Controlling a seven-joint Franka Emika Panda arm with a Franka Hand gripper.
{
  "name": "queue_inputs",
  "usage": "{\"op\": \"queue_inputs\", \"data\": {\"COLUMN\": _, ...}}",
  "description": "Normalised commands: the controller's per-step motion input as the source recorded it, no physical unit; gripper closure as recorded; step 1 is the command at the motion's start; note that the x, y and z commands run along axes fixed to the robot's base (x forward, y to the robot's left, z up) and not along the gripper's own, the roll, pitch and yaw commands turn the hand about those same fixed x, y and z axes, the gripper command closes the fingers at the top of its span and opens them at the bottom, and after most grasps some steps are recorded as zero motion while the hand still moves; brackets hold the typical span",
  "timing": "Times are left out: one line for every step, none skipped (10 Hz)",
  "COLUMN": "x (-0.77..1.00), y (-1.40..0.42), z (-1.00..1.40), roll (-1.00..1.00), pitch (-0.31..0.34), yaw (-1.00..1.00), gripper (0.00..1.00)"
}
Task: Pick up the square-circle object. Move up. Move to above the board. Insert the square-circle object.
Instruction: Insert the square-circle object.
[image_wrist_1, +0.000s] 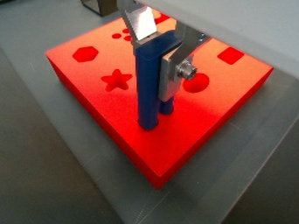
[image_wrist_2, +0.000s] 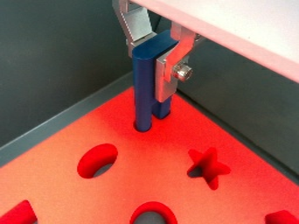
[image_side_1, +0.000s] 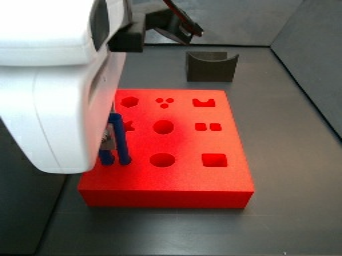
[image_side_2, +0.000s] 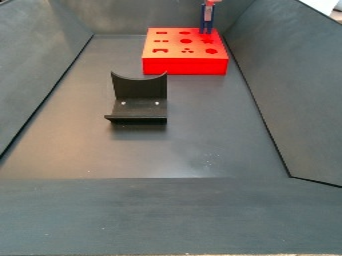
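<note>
Wrist views — item: slim, tall blue bar-like peg, the square-circle object (image_wrist_1: 149, 87), upright, its lower end touching or entering the large flat red slab with cut-out holes, the board (image_wrist_1: 140, 131). Judged rigid, light, smooth-sided plastic; likely slippery if gripped loosely. Best hold: upper end, flat faces, where it is now taken. Gripper (image_wrist_2: 156, 48) — silver plate fingers (image_wrist_2: 140, 28) closed narrowly on the peg's top, above the board's edge region. In a side view the peg (image_side_1: 118, 138) stands near the board's rim (image_side_1: 167, 200). Beyond: dark grey U-shaped block (image_side_2: 136, 98), well apart.
</note>
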Motion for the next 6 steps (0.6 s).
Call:
{"op": "queue_inputs", "data": {"x": 0.17, "y": 0.01, "z": -0.69, "roll": 0.0, "pitch": -0.173, "yaw": -0.07, "gripper": 1.0}}
{"op": "queue_inputs", "data": {"x": 0.08, "y": 0.02, "z": -0.59, "roll": 0.0, "pitch": -0.156, "yaw": -0.04, "gripper": 1.0}}
{"op": "queue_inputs", "data": {"x": 0.0, "y": 0.0, "z": -0.45, "roll": 0.02, "pitch": -0.18, "yaw": 0.0, "gripper": 1.0}}
{"op": "queue_inputs", "data": {"x": 0.0, "y": 0.0, "z": -0.25, "roll": 0.04, "pitch": -0.213, "yaw": 0.0, "gripper": 1.0}}
{"op": "queue_inputs", "data": {"x": 0.0, "y": 0.0, "z": -0.17, "roll": 0.01, "pitch": -0.161, "yaw": 0.0, "gripper": 1.0}}
{"op": "queue_inputs", "data": {"x": 0.0, "y": 0.0, "z": 0.0, "roll": 0.0, "pitch": -0.027, "yaw": 0.0, "gripper": 1.0}}
